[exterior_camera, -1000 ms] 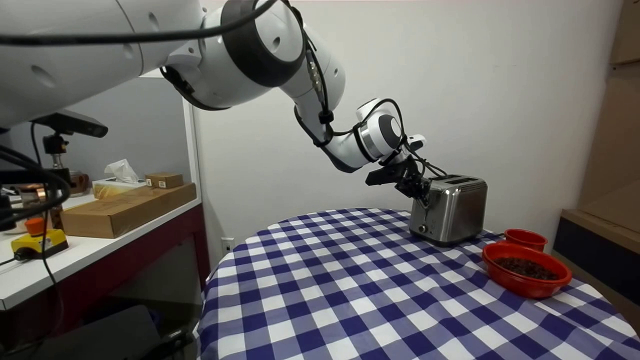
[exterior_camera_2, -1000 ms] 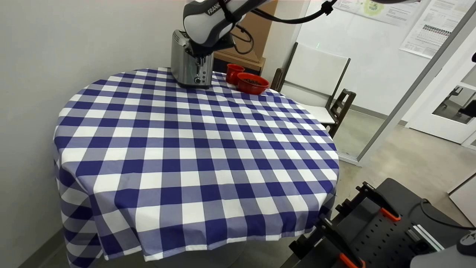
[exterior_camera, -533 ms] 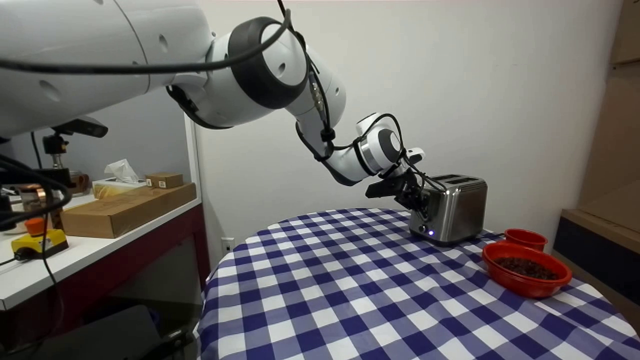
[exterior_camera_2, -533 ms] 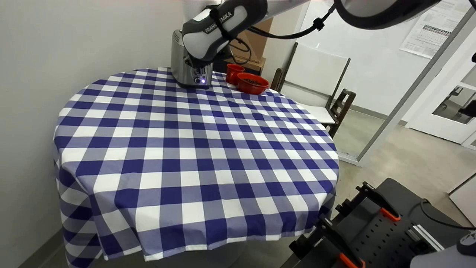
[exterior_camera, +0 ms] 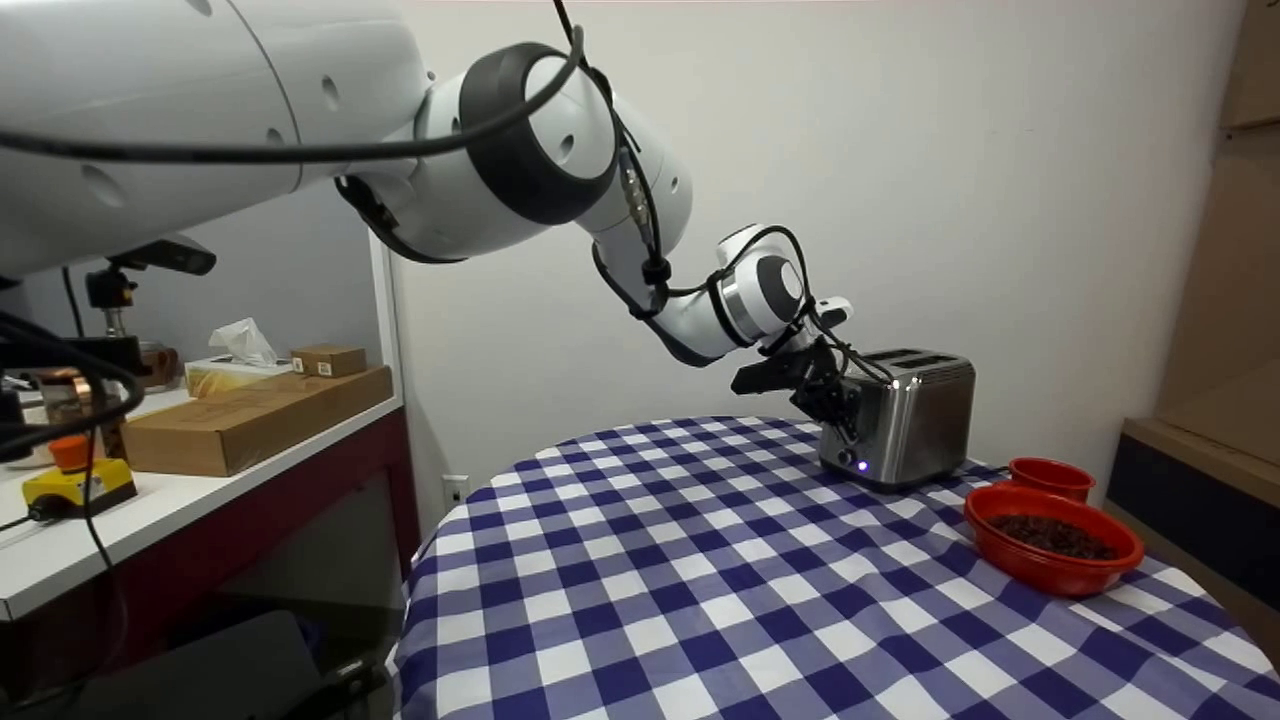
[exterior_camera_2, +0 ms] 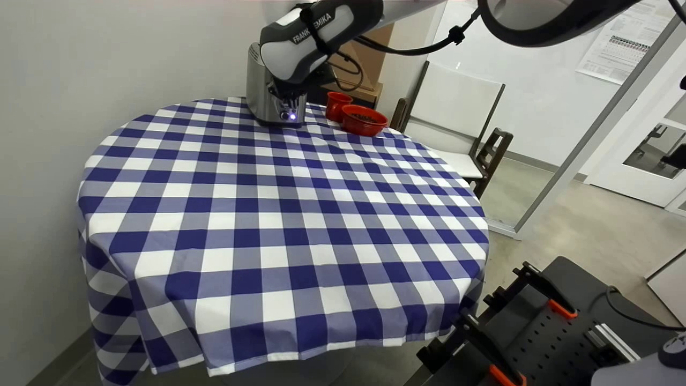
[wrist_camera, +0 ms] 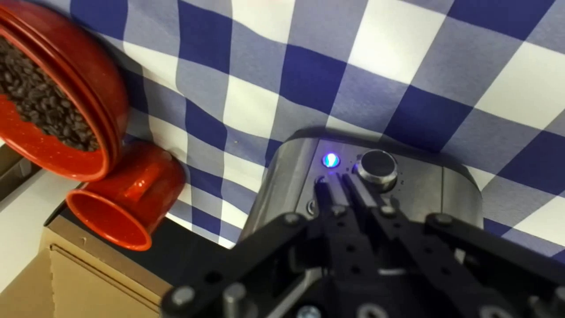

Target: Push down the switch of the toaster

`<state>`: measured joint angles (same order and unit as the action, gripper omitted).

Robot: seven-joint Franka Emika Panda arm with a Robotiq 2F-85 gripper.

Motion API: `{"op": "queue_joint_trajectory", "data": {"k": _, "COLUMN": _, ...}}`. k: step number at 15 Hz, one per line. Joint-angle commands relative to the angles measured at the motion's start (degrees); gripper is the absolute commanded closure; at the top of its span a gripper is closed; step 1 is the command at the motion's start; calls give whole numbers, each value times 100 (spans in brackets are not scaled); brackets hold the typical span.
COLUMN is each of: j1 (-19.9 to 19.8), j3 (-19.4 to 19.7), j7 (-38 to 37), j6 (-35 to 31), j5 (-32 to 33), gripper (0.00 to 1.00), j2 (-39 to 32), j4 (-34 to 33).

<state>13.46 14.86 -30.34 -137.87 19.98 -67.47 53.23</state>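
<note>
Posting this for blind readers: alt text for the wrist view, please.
A closed black claw reaches over a silver toaster, its fingertips beside a glowing blue light and a round knob. At left, a red bowl of dark beans and a red mug sit on a blue-and-white checked tablecloth.

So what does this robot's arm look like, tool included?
The arm is rounded and white, with dark bands and black cables. In an exterior view, its lettering shows "FRANK" and "EMIKA". The tool is black, with slim fingers and silvery screws.
</note>
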Motion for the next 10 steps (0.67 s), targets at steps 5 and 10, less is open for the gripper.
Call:
{"op": "queue_joint_trajectory", "data": {"k": 5, "j1": -469, "j3": -659, "j7": 1223, "j6": 1099, "j5": -828, "gripper": 28, "j2": 1106, "j4": 735}}
{"op": "queue_joint_trajectory", "data": {"k": 10, "j1": -825, "j3": -1101, "j7": 2097, "j6": 1716, "j5": -1145, "gripper": 0, "j2": 2372, "j4": 2097}}
